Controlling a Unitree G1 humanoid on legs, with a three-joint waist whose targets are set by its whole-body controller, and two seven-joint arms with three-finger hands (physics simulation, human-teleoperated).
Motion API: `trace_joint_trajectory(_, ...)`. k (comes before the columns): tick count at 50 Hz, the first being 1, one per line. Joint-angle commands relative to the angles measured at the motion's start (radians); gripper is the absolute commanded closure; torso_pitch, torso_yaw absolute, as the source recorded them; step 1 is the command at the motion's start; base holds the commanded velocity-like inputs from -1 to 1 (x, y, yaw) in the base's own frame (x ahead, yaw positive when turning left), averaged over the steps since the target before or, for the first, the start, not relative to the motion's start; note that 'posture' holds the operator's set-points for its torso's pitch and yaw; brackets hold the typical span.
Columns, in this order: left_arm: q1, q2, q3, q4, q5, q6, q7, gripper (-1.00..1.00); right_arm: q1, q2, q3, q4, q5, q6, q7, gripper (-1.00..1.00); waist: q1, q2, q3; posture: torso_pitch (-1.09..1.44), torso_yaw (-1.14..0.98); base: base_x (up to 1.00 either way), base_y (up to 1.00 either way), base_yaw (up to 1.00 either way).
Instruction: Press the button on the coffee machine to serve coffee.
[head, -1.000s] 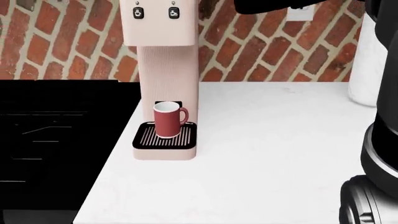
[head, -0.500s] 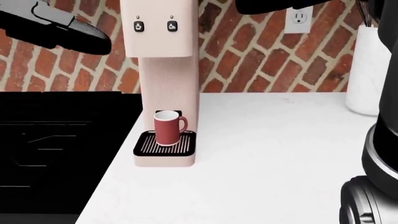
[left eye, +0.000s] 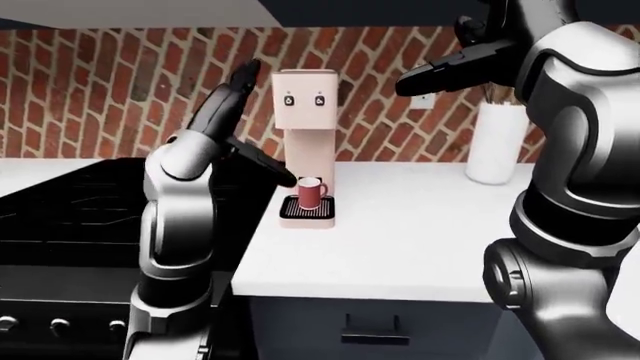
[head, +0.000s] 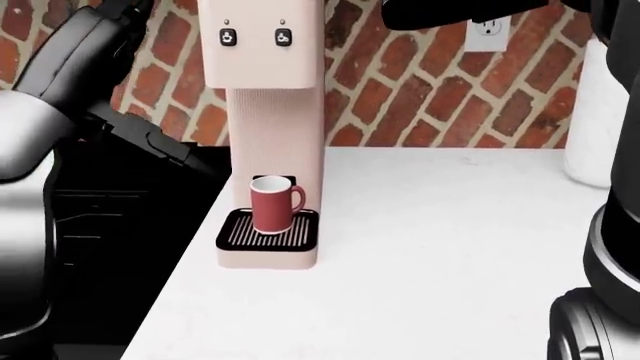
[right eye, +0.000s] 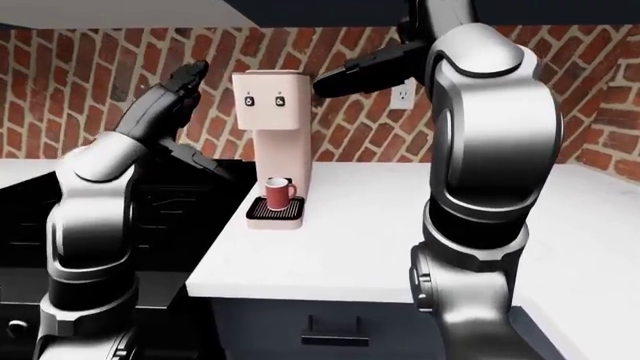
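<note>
Left hand (right eye: 183, 81) is hanging raised beside the machine (right eye: 272, 142), at the left of it in the right-eye view, fingers spread and released, gripping nothing, touching nothing that shows. It is sitting about level with the buttons (head: 255, 37) but apart from them. The left forearm is rising upright over the stove, left of the mug (head: 273, 204), without touching it.

Right hand (left eye: 430, 73) is hovering high at the machine's upper right, over the desk (head: 440, 247), near the outlet (head: 486, 28). It is showing as a dark flat shape; fingers look stretched out and empty, though the exact spread is hard to read. Not touching the machine.

The machine is standing upright at the desk's left edge, against the brick wall, next to the black stove (left eye: 90, 217). Two small dark buttons are sitting side by side on its upper face. The red mug is sitting upright on the drip tray (head: 268, 229) under the spout, handle to the right.

Handling judgement: the machine is rigid, tall and narrow, probably light enough to rock or slide on the smooth desk if pushed hard up high. No grasp needed; a single fingertip pressing straight into one button face is looking best, gently. Which button serves coffee cannot be told. A white jar (left eye: 495, 142) is standing well to the right.
</note>
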Motion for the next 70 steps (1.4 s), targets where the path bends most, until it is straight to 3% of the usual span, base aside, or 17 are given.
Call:
trace_joint_trajectory(1,-0.032,-0.006,0.012,0.005,0.044,-0.060,-0.005,-1.00,-0.031,-0.007,-0.007,-0.008,-0.004,-0.027,-0.007,-1.00,-0.001,0.000,-0.001,-0.86,0.00,0.00,0.00,0.00)
trace_joint_trajectory(11,0.023,-0.065,-0.009,0.003,0.140,-0.141,-0.030,-1.00,-0.013,-0.007,-0.012,-0.014,0.003,-0.034,-0.012,-1.00,-0.005,-0.003,-0.007,-0.86,0.00,0.00,0.00,0.00)
trace_joint_trajectory(18,0.060,-0.100,-0.021,0.103,0.217,-0.296,0.036,-1.00,-0.013,-0.010,-0.014,-0.009,0.010,-0.036,-0.015,-1.00,-0.007,-0.005,-0.015,-0.86,0.00,0.00,0.00,0.00)
trace_joint_trajectory(36,0.107,-0.129,-0.022,0.140,0.369,-0.432,0.037,-1.00,-0.003,-0.006,-0.015,-0.008,0.022,-0.045,-0.025,-1.00,-0.014,-0.005,-0.027,-0.86,0.00,0.00,0.00,0.00)
trace_joint_trajectory(40,0.005,-0.146,0.034,0.189,0.318,-0.351,0.082,-1.00,0.006,-0.004,-0.018,-0.004,0.024,-0.055,-0.028,-1.00,-0.013,-0.006,-0.027,-0.86,0.00,0.00,0.00,0.00)
trace_joint_trajectory(47,-0.097,-0.121,0.061,0.230,0.205,-0.257,0.184,-1.00,0.016,0.000,-0.020,0.007,0.032,-0.070,-0.037,-1.00,-0.019,-0.005,-0.029,-0.86,0.00,0.00,0.00,0.00)
trace_joint_trajectory(53,-0.105,-0.097,0.036,0.228,0.151,-0.225,0.225,-1.00,0.023,0.000,-0.023,0.003,0.037,-0.071,-0.040,-1.00,-0.019,-0.002,-0.029,-0.86,0.00,0.00,0.00,0.00)
trace_joint_trajectory(57,-0.025,-0.077,-0.035,0.249,0.227,-0.312,0.196,-1.00,0.028,-0.003,-0.025,0.001,0.041,-0.073,-0.042,-1.00,-0.019,-0.001,-0.033,-0.86,0.00,0.00,0.00,0.00)
trace_joint_trajectory(60,0.025,-0.089,-0.049,0.265,0.294,-0.379,0.177,-1.00,0.030,-0.003,-0.025,-0.002,0.044,-0.072,-0.043,-1.00,-0.019,-0.002,-0.036,-0.86,0.00,0.00,0.00,0.00)
trace_joint_trajectory(70,0.053,-0.120,-0.028,0.316,0.412,-0.481,0.169,-1.00,0.038,-0.003,-0.029,-0.001,0.055,-0.080,-0.053,-1.00,-0.024,-0.006,-0.034,-0.86,0.00,0.00,0.00,0.00)
